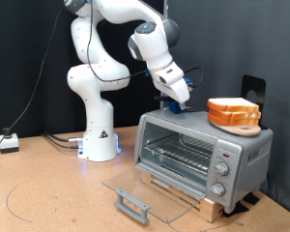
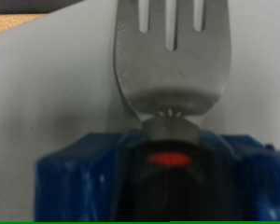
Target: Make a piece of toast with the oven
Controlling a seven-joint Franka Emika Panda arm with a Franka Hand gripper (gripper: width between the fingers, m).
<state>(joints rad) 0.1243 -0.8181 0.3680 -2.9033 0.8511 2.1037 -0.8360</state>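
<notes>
Nearest lies the oven's (image 1: 244, 147) dropped glass door (image 1: 135, 188), rack bare; the stack of toast (image 1: 232, 106), likely light, soft and best lifted from beneath, rests on a tan board (image 1: 234, 125) on the oven's top, right side, while the gripper (image 1: 179, 100), grip undiscernible, hangs at top-left by a fork (image 2: 173, 56).

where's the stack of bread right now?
On the tan board atop the oven, at the exterior view's right, beside the gripper.

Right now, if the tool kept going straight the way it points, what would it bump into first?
Probably the blue block just below the tool, with a metal fork against it, atop the oven. Whether they already touch is unclear.
</notes>
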